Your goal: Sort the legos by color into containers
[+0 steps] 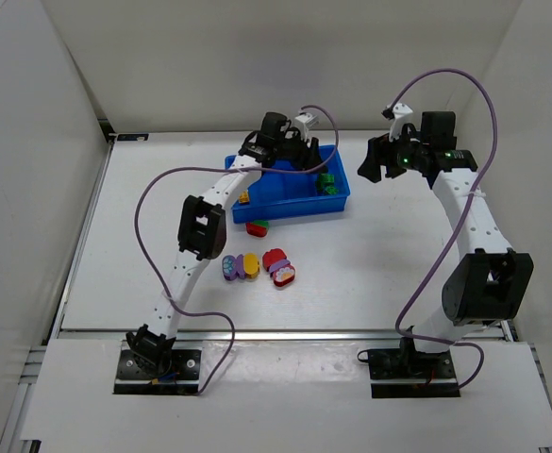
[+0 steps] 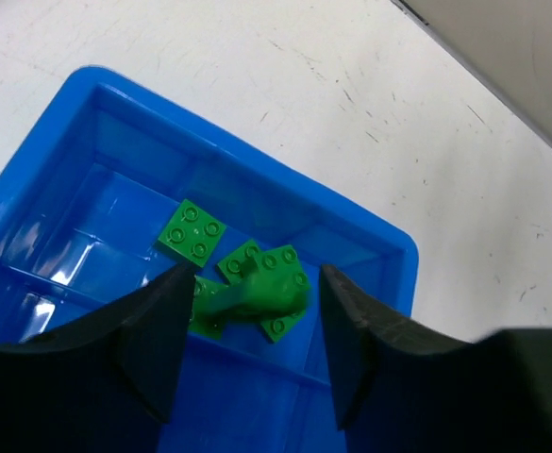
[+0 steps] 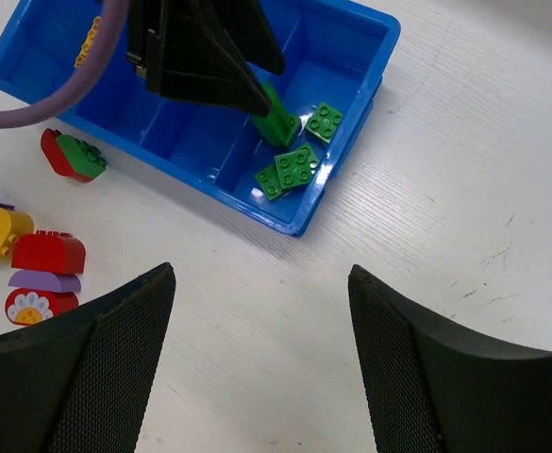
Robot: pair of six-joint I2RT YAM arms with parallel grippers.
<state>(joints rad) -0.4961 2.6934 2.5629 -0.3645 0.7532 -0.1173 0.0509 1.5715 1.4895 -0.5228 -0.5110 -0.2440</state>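
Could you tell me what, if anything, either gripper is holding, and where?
The right gripper holds nothing. The left gripper stands, jaws apart, around a green brick in the tray; whether it grips cannot be told.

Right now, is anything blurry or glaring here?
Left wrist view: white glare inside the blue tray, left fingers dark and soft-edged, green brick between them blurred, other green bricks fairly sharp. Right wrist view: right fingers dark, the rest crisp. Top view: even light, faint shadows.
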